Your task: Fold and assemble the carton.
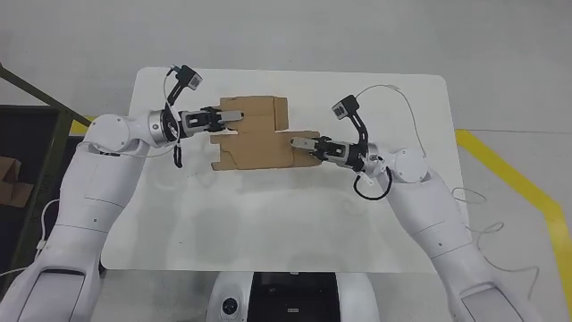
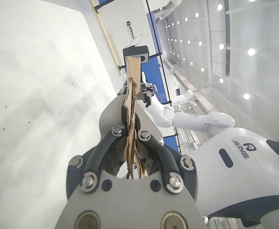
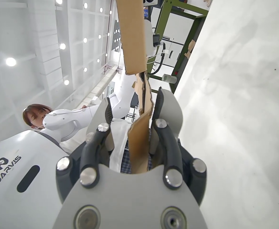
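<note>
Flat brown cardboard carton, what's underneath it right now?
The white tabletop lies below the flat brown cardboard carton. The left pincer clamps its edge, one finger on the underside. The table patch straight beneath is covered in the top view.

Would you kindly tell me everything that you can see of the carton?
The carton is a brown corrugated cardboard blank, flattened and not yet assembled, with stepped, notched edges and frayed layers. It lies roughly level over the middle of the white table. The left hand is shut on one end; the right hand stands open around the opposite end. The carton does not rest on the table.
</note>
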### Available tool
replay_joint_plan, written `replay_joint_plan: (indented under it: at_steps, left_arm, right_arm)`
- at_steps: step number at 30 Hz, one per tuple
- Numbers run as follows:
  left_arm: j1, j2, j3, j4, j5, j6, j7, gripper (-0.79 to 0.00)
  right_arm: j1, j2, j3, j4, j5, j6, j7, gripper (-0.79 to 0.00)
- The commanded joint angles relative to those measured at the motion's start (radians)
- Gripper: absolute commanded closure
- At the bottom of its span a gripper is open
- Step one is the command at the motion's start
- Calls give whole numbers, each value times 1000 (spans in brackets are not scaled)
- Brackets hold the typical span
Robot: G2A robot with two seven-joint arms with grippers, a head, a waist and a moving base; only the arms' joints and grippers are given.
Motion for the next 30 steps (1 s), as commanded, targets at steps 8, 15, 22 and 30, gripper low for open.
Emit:
replay_joint_plan:
  at_steps: [8,15,22,30]
  left_arm:
    - [-2,-1,13,-1,13,-2,8,0]
    - [-5,-2,15,3,14,-1,13,0]
    - [-5,-3,15,11,-8,-4,24,-785]
    - [1,-1,-17,22,-61,-7,46,-785]
  right_arm:
    - [11,2,-10,10,-30,-4,-2,-139]
    - [14,7,-9,14,-44,-3,1,0]
    - [20,11,-3,15,-46,1,-5,0]
    - [25,18,16,32,-82,16,-57,0]
